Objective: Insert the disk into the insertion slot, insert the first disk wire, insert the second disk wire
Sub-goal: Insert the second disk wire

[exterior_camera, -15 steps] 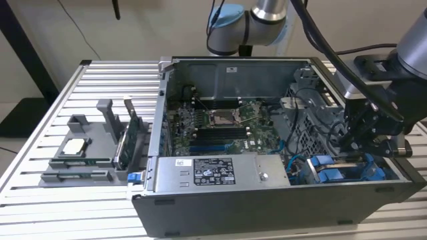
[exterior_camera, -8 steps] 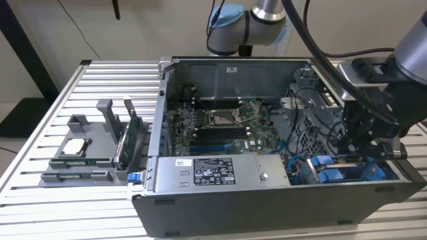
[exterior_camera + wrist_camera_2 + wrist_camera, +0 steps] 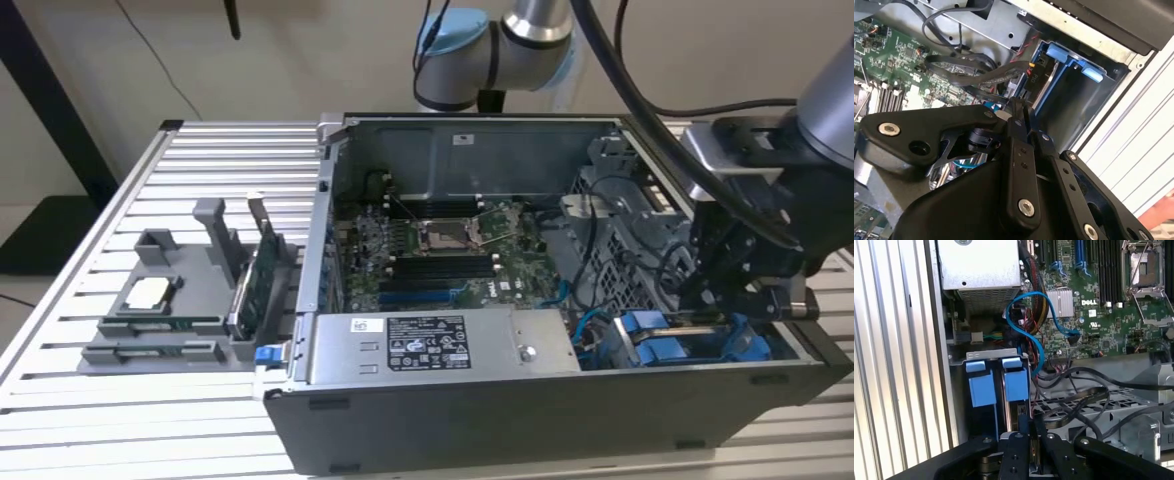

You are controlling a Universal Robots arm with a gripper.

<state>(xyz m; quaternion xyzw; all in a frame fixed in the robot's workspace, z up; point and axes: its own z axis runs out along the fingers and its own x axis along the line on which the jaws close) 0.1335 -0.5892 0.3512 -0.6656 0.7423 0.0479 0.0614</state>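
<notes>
Open computer case (image 3: 534,420), hand (image 3: 1026,432) clenched on a thin wire end, beside blue disk (image 3: 1015,382) carriers

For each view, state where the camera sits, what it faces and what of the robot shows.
Exterior view: off the arm, above the open case; arm and gripper at its right.
First wrist view: on the wrist, facing blue carriers and motherboard; fingers show.
Second wrist view: on the wrist, facing the carriers; gripper shows.
Shared: carriers, gripper.

A pale beige wall (image 3: 294,60) rises behind my slatted aluminium surface (image 3: 200,180), with a dark post (image 3: 54,110) at the exterior view's left.
</notes>
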